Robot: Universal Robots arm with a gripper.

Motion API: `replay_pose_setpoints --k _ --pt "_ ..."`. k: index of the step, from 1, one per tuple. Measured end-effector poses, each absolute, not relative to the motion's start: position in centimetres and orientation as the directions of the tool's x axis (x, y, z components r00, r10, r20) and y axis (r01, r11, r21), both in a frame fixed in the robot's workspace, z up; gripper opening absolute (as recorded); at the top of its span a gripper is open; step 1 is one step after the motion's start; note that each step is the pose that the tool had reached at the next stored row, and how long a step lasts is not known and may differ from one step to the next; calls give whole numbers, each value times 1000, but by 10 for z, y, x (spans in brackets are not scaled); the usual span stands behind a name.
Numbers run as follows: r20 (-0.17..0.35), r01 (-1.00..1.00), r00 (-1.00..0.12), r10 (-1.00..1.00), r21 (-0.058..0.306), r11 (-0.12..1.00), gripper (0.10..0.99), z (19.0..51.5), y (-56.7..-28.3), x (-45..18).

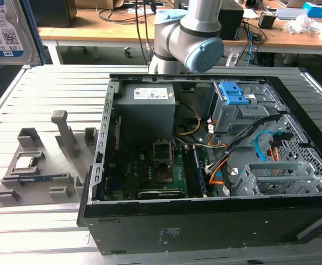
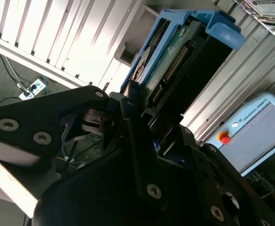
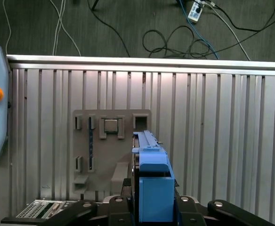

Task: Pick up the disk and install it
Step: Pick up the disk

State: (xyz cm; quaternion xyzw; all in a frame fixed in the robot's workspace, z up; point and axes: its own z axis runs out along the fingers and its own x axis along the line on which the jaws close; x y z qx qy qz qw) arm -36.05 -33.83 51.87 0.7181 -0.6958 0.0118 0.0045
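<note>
Ribbed aluminium counter underneath, office desks and cables beyond, and up in the air we have the disk! It sits high at the exterior view's left, label side showing, well apart from the open computer case. The gripper is clamped on it: in the second wrist view the jaws pinch the blue carrier frame, with the green board and connector side facing out.

In the first wrist view the disk juts out from the gripper, with the grey fixture plate lying on the counter below it.

So the pick-up looks done and the install is all to come. Inside the case, the grey drive cage with its blue latch stands beside the power supply, and the disk is nowhere near either.
</note>
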Motion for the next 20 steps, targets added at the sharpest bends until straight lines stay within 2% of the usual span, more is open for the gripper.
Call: replay_pose_setpoints --k 20 --pt "30 -999 31 -999 -9 -32 365 519 -338 -279"
